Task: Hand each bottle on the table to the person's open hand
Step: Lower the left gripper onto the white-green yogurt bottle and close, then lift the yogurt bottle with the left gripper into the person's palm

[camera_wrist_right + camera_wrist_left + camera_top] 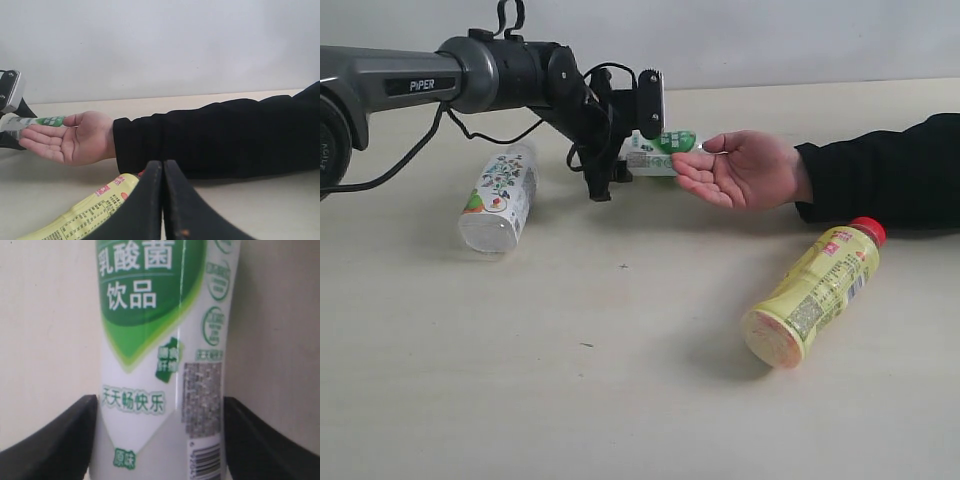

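Note:
My left gripper [638, 158] is shut on the white bottle with the green label [663, 148], holding it sideways just above the table. The bottle's green end is behind the fingertips of the person's open hand [740, 170], palm up. In the left wrist view the bottle [150, 340] fills the space between both black fingers [60, 440]. The floral bottle [500, 195] lies at the left and the yellow bottle with a red cap [815, 290] at the right. My right gripper [162, 165] is shut on nothing, well above the table.
The person's black sleeve [890, 170] lies across the table's right side, behind the yellow bottle. The pale beige table [620, 380] stretches wide in front. From the right wrist the hand [70, 137] and the green-label bottle [42, 121] show to one side.

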Robot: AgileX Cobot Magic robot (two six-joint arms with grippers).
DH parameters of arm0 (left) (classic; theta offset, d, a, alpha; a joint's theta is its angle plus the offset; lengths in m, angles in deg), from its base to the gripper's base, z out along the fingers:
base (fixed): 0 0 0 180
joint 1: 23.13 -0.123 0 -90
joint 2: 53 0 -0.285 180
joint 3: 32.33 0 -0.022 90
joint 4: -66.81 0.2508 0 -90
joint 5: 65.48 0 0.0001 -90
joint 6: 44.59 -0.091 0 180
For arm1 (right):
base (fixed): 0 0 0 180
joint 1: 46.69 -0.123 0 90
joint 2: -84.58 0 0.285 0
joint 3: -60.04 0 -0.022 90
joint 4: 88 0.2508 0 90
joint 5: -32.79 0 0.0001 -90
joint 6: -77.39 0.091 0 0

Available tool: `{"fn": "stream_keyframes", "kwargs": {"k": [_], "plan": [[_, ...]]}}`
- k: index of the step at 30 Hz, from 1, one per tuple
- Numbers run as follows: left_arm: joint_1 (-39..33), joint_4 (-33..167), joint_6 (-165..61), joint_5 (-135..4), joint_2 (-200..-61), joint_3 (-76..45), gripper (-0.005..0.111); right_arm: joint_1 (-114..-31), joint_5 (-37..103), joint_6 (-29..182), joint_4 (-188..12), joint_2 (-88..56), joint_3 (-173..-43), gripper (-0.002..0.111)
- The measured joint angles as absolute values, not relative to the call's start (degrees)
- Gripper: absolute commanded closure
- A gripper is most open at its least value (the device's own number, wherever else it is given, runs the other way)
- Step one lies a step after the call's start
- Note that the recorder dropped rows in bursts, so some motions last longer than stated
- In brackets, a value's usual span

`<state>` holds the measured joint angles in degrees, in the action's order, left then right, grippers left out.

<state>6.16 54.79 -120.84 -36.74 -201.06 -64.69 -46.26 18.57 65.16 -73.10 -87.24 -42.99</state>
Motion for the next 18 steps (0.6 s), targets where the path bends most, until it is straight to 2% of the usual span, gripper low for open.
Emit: {"fn": "stream_keyframes", "kwargs": {"k": [18], "plan": [[6.16, 65.45, -95.88, -33.32, -192.05, -64.69, 0.107, -46.26, 18.57, 65.16, -73.10, -87.24, -42.99, 0.108]]}}
